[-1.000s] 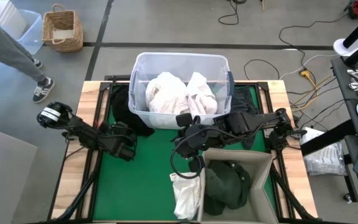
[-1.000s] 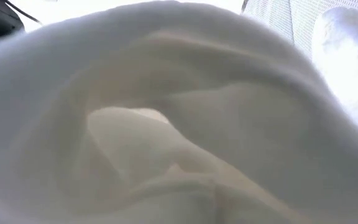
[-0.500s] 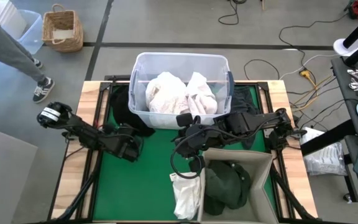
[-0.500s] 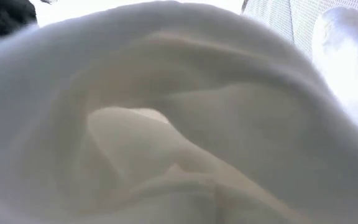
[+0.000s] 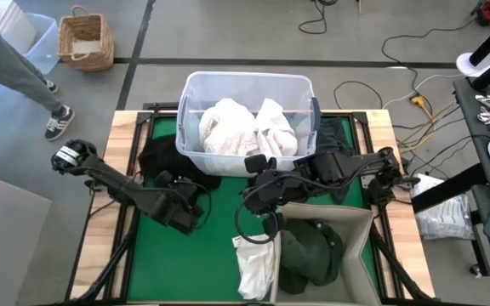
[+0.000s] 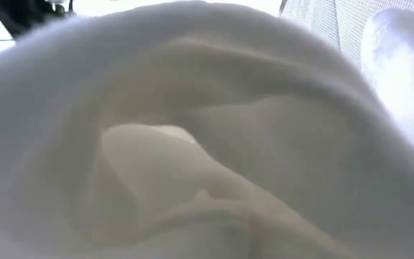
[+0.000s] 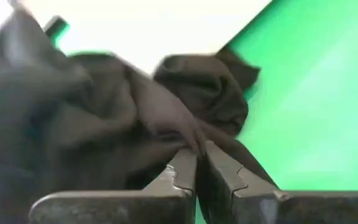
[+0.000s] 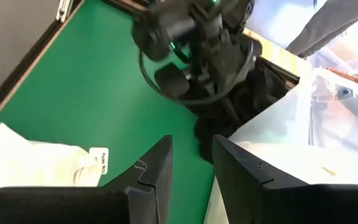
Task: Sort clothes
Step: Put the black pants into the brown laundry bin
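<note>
In the high view a black garment [image 5: 162,160] lies on the green mat left of the clear tub [image 5: 196,92], which holds white clothes [image 5: 245,127]. My left gripper [image 5: 187,212] is near the garment's near side, shut on dark cloth [image 7: 104,124]. My right gripper [image 5: 259,192] hovers open between the tub and the beige box [image 5: 366,223], touching nothing. A dark green garment [image 5: 310,253] lies in the box. A white garment [image 5: 253,265] rests on the mat beside the box, and also shows in the right wrist view [image 8: 36,163]. My left gripper pinches a fold of the black garment [image 7: 194,138] between its two shut fingers [image 7: 179,171]. The cloth runs from the fingertips back toward the heap beside the tub, and its bulk lies on the mat.
White cloth [image 6: 207,144] fills most of the low view. Bare green mat [image 5: 194,263] lies near the table's near left side. A wicker basket [image 5: 85,38] and a person's leg and shoe [image 5: 56,119] are on the floor beyond the table.
My left gripper has moved toward the table's near edge and somewhat to the right, staying shut. The black garment's near part has been drawn out after it, while its bulk stays left of the tub. My right arm has kept still.
</note>
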`<state>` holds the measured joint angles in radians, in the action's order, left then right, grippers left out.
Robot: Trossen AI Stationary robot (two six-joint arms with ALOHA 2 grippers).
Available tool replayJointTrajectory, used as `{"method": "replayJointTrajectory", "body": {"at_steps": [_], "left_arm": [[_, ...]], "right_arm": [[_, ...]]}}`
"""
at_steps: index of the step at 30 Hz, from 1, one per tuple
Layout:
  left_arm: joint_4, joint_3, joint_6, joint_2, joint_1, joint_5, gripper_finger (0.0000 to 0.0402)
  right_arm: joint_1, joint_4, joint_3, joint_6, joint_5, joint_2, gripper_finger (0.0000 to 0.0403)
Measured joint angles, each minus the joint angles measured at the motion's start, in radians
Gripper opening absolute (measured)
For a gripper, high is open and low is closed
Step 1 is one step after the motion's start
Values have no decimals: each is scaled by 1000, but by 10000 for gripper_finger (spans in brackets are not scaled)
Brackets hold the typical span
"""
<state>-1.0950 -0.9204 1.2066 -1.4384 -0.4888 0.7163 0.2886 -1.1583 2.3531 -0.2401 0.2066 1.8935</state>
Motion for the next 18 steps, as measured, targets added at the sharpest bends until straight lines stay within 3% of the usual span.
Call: {"method": "replayJointTrajectory", "body": {"at_steps": [7, 18], "left_arm": [[-129, -262, -53, 0, -112, 152, 0], [-159, -624, -390, 0, -184, 361, 0]], "right_arm": [[14, -66, 0, 53, -5, -64, 96], [60, -110, -4, 90, -5, -146, 89]]}}
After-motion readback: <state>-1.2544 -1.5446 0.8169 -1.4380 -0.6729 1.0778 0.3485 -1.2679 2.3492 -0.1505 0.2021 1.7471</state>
